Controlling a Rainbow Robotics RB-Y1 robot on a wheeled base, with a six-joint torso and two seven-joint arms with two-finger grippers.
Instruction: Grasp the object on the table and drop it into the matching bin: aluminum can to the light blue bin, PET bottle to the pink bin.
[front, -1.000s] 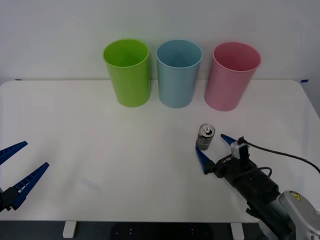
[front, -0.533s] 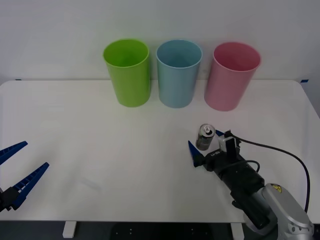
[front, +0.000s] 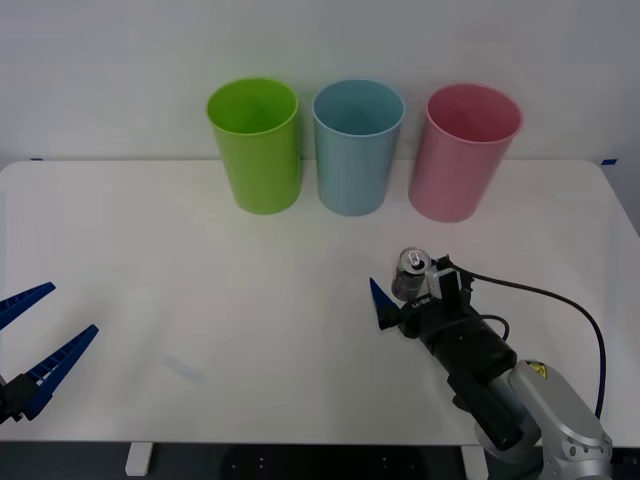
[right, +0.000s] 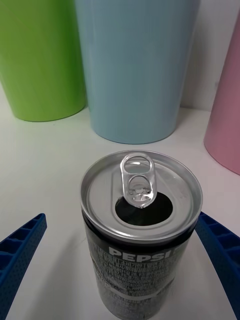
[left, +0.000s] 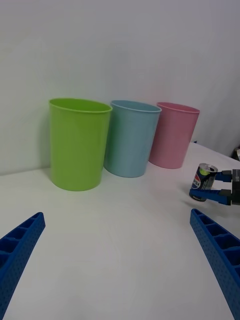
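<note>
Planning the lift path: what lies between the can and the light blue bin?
Only bare white table; the right wrist view shows nothing between the aluminum can and the light blue bin.

blue ribbed fingers (front: 381, 301), black wrist, grey arm with yellow label, black cable.

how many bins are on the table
3, in a row at the table's far edge: green bin on the left, light blue bin in the middle, pink bin on the right. None looks hidden.

Right hand (front: 405, 288) now astride can (front: 410, 274)
</note>
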